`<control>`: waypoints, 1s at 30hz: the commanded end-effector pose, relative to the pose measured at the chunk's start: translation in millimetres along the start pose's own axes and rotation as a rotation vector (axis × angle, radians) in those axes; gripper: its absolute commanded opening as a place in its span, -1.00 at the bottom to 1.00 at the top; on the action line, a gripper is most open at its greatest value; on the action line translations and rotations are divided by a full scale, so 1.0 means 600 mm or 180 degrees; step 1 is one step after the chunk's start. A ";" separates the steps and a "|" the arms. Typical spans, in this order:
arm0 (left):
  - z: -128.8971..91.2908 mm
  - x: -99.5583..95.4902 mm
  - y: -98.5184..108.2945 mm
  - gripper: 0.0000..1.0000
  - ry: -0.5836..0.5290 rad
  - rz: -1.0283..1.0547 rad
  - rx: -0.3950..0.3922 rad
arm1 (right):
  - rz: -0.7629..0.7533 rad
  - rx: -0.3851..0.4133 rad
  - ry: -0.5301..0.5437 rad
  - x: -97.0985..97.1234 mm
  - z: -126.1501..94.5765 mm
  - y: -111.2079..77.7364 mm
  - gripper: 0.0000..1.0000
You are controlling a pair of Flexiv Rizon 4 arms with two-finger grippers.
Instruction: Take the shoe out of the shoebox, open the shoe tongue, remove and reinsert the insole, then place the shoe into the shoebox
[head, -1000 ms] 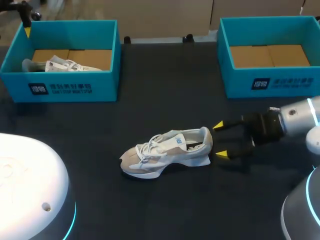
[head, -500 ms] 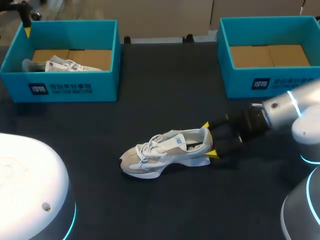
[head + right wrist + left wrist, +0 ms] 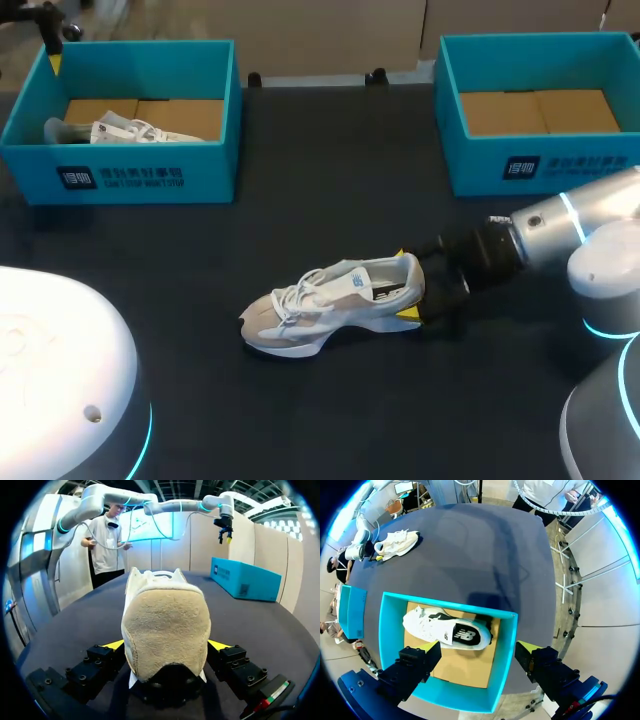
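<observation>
One shoe on the table, sole down, heel offered to the right gripper: fingers spread wide either side of that heel, clamping nothing yet. Well apart from the shoe, the heel-side shoebox and the toe-side shoebox, so room to lift. Far past its toe, left gripper, fingers wide, empty.

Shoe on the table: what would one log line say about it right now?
shoe: lying on table | right hand: open, straddling heel | left hand: open, above shoebox holding other shoe
</observation>
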State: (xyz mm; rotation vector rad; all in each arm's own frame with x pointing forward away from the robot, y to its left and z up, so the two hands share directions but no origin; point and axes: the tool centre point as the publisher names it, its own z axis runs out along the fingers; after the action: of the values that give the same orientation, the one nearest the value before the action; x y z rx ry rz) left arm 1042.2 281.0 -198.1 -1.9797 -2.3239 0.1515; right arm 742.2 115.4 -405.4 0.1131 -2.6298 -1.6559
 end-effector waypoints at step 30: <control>-0.001 0.000 0.001 1.00 0.0006 0.0003 0.0002 | 0.0019 -0.0053 -0.0469 0.001 0.002 0.002 -1.00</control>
State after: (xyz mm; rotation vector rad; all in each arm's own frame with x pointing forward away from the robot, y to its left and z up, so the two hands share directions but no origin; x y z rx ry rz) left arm 1042.2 280.9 -198.1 -1.9798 -2.3238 0.1515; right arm 747.9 119.2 -408.7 0.0049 -2.6942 -1.7401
